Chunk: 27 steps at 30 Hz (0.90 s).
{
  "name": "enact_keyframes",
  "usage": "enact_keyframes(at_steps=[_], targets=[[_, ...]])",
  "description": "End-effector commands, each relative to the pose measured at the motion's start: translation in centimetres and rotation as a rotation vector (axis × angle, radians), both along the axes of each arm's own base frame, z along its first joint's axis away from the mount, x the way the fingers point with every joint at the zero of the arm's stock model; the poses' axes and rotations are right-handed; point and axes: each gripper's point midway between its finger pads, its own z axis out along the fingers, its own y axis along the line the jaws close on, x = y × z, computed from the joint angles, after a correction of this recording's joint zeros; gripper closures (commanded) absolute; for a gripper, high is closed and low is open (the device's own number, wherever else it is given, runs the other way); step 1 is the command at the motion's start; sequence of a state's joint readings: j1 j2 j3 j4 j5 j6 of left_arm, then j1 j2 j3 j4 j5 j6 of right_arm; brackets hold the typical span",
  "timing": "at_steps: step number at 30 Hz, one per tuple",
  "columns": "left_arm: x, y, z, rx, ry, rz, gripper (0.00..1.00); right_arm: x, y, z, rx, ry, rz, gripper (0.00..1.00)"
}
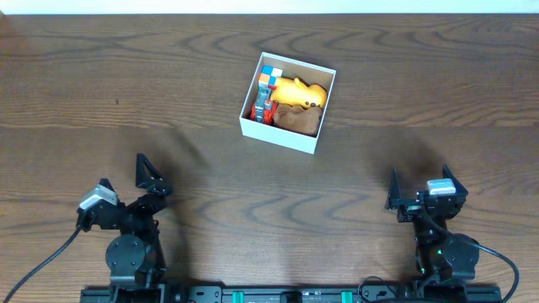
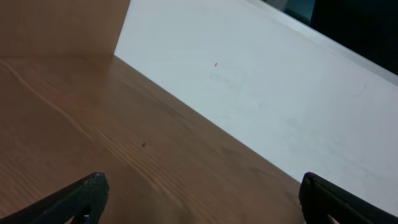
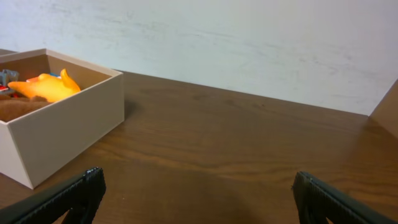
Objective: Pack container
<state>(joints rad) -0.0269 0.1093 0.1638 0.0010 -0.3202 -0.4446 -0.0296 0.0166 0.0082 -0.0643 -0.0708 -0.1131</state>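
Observation:
The container (image 1: 279,136), a square white box with a brown inside, sits at the middle back of the wooden table. In it lie a yellow toy (image 1: 299,93), a brown plush (image 1: 300,120) and a multicoloured block (image 1: 268,82). The right wrist view shows the container (image 3: 68,130) at the left with the yellow toy (image 3: 46,87) inside. My left gripper (image 1: 152,181) is raised near the front left, open and empty, far from the box. My right gripper (image 1: 419,181) stands open and empty near the front right. Bare wood lies between the left gripper (image 2: 202,193) fingers and between the right gripper (image 3: 198,193) fingers.
A white wall (image 3: 249,50) runs along the table's far edge, and the same white wall (image 2: 261,81) fills the upper right of the left wrist view. Both arm bases stand at the front edge.

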Motion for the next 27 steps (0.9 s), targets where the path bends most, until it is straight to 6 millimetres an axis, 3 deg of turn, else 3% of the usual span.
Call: enact_keyframes(at_steps=[1,11,20,27], targets=[[-0.2,0.2,-0.9,-0.003,-0.009,0.007,0.02,0.0,0.1,0.0,-0.008,-0.002,0.002,0.01],[-0.2,0.1,-2.3,-0.007,-0.018,0.007,0.02,0.0,0.1,0.0,-0.008,-0.002,0.002,0.01],[0.1,0.1,-4.8,-0.096,-0.006,0.011,0.02,0.0,0.1,0.0,-0.008,-0.002,0.002,0.01],[0.1,0.1,-4.9,-0.096,-0.003,0.011,0.02,0.0,0.1,0.0,-0.008,-0.002,0.002,0.01]])
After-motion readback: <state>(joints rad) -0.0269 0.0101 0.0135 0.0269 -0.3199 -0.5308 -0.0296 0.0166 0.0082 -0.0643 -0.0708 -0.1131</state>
